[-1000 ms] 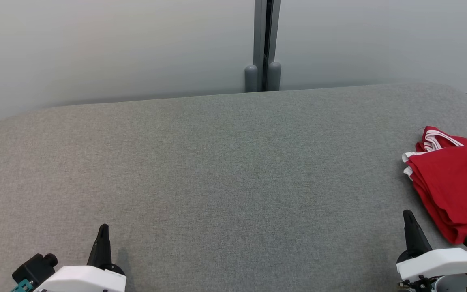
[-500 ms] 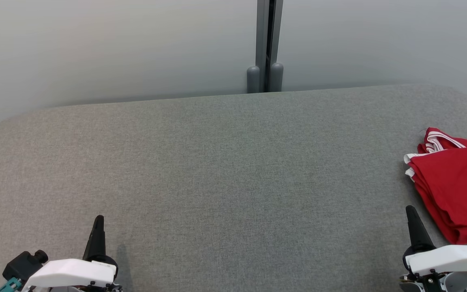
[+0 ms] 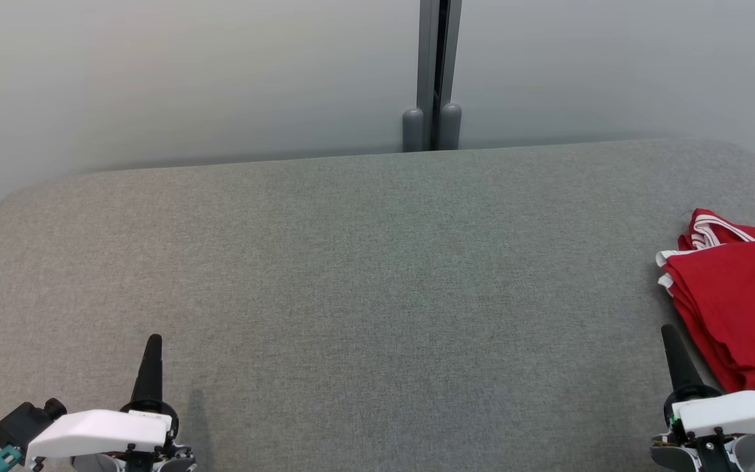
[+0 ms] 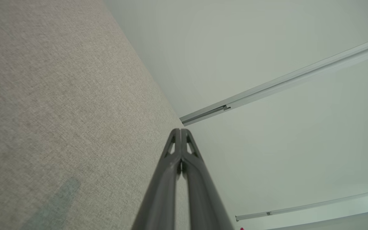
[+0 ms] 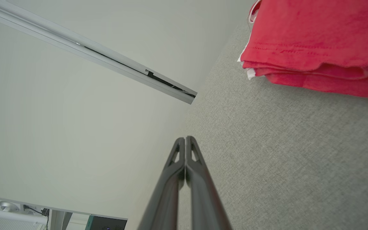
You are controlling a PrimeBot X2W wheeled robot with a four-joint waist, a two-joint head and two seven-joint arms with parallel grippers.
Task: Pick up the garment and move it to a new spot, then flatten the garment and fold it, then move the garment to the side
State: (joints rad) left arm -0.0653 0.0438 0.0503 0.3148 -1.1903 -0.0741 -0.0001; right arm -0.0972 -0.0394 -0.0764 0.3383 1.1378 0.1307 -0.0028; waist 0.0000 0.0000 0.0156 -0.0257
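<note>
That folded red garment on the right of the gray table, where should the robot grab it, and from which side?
Probably the stacked edge of the red garment facing the middle of the gray table, approached from that side by the right gripper beside it. The layers line up there, so one low pinch could catch them all. That gripper is shut; open it first.

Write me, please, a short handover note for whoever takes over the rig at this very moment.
Left gripper: jaws shut, empty, at the near left over the grey padded table.
Right gripper: jaws shut, empty, at the near right, close beside the red garment.
The red garment, white-trimmed, lies folded in layers at the table's right edge.
Done, by the look of it: folding and the move to the side.
Left: probably nothing; check that the fold is neat.
</note>
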